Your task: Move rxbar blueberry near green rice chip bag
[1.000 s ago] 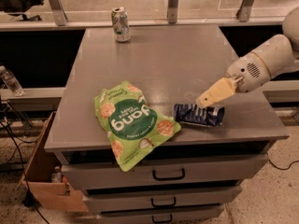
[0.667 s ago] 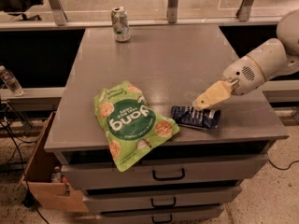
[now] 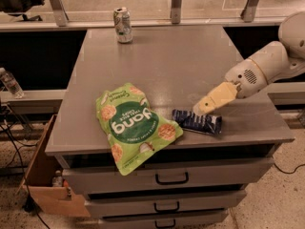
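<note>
The rxbar blueberry (image 3: 197, 121), a small dark navy bar with whitish lettering, lies flat near the front edge of the grey cabinet top (image 3: 176, 66). The green rice chip bag (image 3: 133, 124), a lime-green pouch with a dark green circle and orange-tan chips, lies just left of it, its lower end hanging over the front edge. No gap separates the bar's left end from the bag. My gripper (image 3: 199, 109) reaches in from the right on a white arm, its tan fingers down on the bar's upper right part.
A silver drink can (image 3: 123, 25) stands at the back left of the top. Drawers with handles (image 3: 171, 178) are below the front edge. A cardboard box (image 3: 47, 185) sits on the floor at the left. A plastic bottle (image 3: 10, 82) is at the far left.
The bar has slid left toward the bag, and my gripper has moved left with it. The bag and can have not moved.
</note>
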Robot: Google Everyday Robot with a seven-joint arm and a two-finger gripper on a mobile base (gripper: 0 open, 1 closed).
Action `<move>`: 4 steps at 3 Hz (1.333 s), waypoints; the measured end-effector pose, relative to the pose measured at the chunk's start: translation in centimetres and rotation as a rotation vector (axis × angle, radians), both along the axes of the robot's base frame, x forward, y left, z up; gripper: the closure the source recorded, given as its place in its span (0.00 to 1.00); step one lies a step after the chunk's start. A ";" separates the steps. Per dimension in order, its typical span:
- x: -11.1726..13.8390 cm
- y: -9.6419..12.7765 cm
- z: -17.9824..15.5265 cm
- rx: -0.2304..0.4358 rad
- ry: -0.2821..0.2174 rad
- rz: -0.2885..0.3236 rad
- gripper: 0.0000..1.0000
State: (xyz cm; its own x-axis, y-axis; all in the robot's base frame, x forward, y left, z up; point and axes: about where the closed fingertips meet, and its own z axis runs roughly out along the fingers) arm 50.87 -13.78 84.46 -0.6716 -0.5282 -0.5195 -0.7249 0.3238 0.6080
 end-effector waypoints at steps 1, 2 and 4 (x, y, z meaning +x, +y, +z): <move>1.2 -1.5 0.7 -0.018 -0.035 -0.037 0.00; 1.2 -1.5 1.2 -0.018 -0.035 -0.037 0.00; 1.2 -1.5 1.5 -0.017 -0.035 -0.037 0.00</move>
